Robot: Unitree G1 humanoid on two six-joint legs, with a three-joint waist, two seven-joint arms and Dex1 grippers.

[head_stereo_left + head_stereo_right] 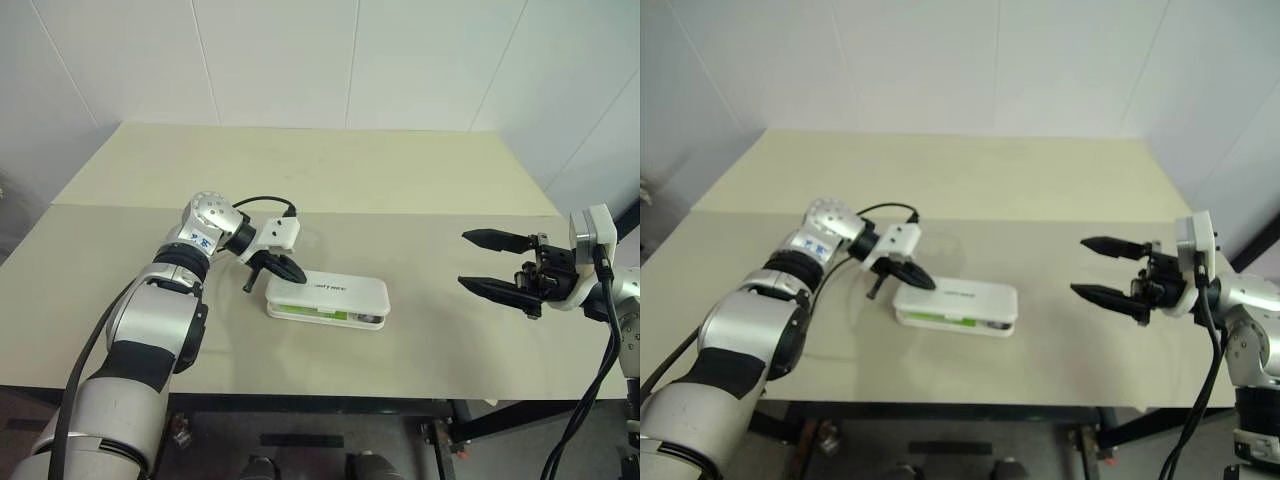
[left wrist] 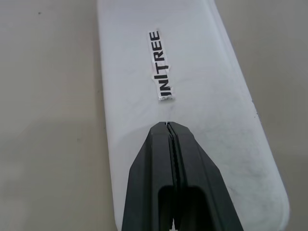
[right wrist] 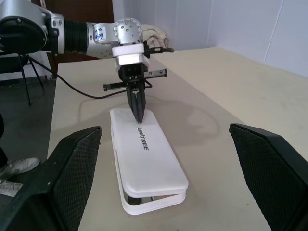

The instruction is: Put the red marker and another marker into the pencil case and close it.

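Observation:
The white pencil case (image 1: pixel 335 292) lies flat near the middle of the table, its lid lowered but slightly ajar. Through the gap along its front side I see a strip of green, the other marker (image 1: pixel 320 313), inside. The red marker is hidden. My left gripper (image 1: pixel 297 275) is shut with nothing between its fingers, and its tip rests on the left end of the lid, beside the dark lettering (image 2: pixel 160 65). My right gripper (image 1: pixel 462 260) hangs open well to the right of the case, fingers pointing toward it, with nothing in it.
The beige table (image 1: pixel 430 180) runs back to a white wall, with a seam across its middle. A black cable (image 1: pixel 262 201) loops above my left wrist. The table's front edge lies close below the case.

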